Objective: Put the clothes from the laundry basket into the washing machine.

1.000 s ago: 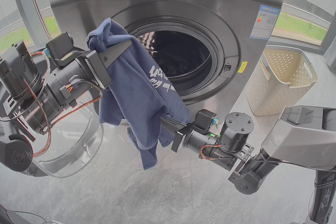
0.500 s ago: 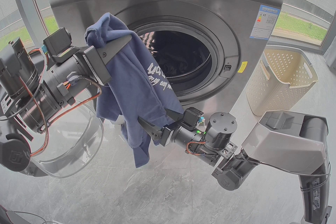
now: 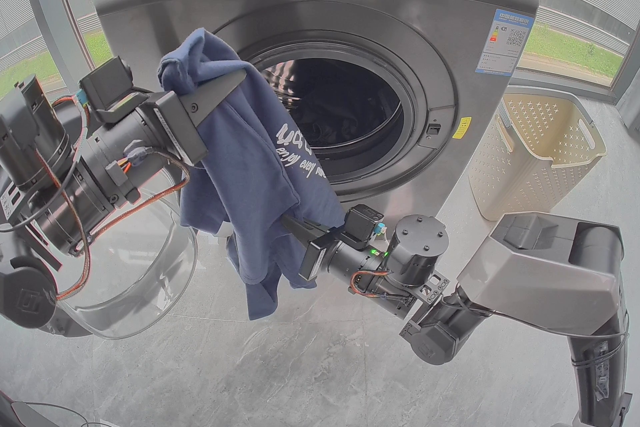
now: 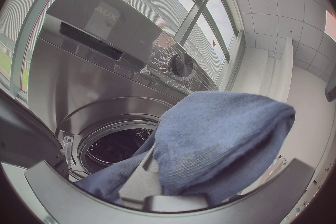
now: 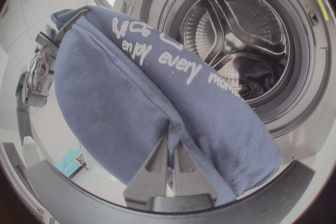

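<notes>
Before the washing machine (image 3: 400,15), shirt (image 3: 260,161) pinched in fingers (image 3: 213,95)

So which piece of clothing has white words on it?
The blue shirt, held before the washing machine by the left gripper and right gripper. The dark clothes inside the drum show no words.

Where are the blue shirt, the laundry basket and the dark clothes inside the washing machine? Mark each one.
blue shirt (image 3: 257,181), head view, plain cloth beside the white lettering.
laundry basket (image 3: 520,188), head view, its perforated outer wall.
dark clothes (image 5: 257,82), right wrist view, middle of the heap.
</notes>
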Controlling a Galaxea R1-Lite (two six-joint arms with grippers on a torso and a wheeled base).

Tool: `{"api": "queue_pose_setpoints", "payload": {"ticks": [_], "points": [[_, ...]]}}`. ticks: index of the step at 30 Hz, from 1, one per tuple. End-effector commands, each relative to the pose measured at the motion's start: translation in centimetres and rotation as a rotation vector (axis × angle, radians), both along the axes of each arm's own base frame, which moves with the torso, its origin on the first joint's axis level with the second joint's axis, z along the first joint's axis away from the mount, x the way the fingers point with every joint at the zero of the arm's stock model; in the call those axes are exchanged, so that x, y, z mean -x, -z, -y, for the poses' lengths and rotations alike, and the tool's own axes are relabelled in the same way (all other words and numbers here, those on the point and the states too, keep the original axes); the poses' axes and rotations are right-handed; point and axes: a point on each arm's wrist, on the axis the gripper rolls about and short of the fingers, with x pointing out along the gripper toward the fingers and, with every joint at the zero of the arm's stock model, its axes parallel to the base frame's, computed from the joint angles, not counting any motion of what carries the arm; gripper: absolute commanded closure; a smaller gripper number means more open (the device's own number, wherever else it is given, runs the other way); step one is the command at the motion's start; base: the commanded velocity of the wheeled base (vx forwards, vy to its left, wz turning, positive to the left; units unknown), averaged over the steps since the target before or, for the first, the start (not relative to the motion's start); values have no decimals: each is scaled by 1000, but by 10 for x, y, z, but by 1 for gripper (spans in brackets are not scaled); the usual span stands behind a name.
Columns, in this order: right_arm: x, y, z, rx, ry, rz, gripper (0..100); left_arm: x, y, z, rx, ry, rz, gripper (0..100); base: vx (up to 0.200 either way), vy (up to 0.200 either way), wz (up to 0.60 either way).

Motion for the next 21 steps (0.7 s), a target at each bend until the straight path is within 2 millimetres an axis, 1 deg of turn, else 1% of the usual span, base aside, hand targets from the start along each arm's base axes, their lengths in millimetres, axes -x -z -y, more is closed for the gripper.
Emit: {"api": "queue_pose_setpoints", "payload": {"ticks": [1, 2, 4, 8, 10, 12, 14, 15, 16, 17, 19, 21], "points": [[12, -25, 12, -19, 12, 13, 100, -1, 4, 0, -5, -3, -10, 100, 0, 0, 0], [20, -33, 21, -14, 18, 15, 100, -2, 5, 0, -4, -3, -7, 100, 0, 0, 0], [26, -42, 30, -15, 38, 22, 100, -2, 5, 0, -2, -2, -7, 100, 0, 0, 0], [47, -69, 56, -11, 83, 50, 100, -4, 6, 1, -5, -7, -12, 100, 0, 0, 0], [53, -75, 64, -2, 91, 61, 100, -6, 7, 1, -7, -12, -16, 100, 0, 0, 0], [67, -85, 80, 20, 105, 79, 100, -12, 10, -3, -14, -35, -24, 100, 0, 0, 0], [74, -88, 89, 37, 113, 77, 100, -16, 12, -3, -16, -41, -28, 100, 0, 0, 0], [75, -88, 89, 38, 113, 76, 100, -16, 12, -3, -16, -41, -28, 100, 0, 0, 0], [79, -87, 97, 53, 123, 62, 100, -19, 13, -3, -16, -48, -32, 100, 0, 0, 0], [78, -88, 101, 54, 134, 61, 100, -19, 13, -3, -15, -48, -31, 100, 0, 0, 0], [74, -89, 106, 58, 160, 68, 100, -19, 15, -3, -18, -48, -36, 100, 0, 0, 0], [65, -93, 115, 56, 202, 93, 100, -18, 16, -4, -22, -49, -38, 100, 0, 0, 0]]}}
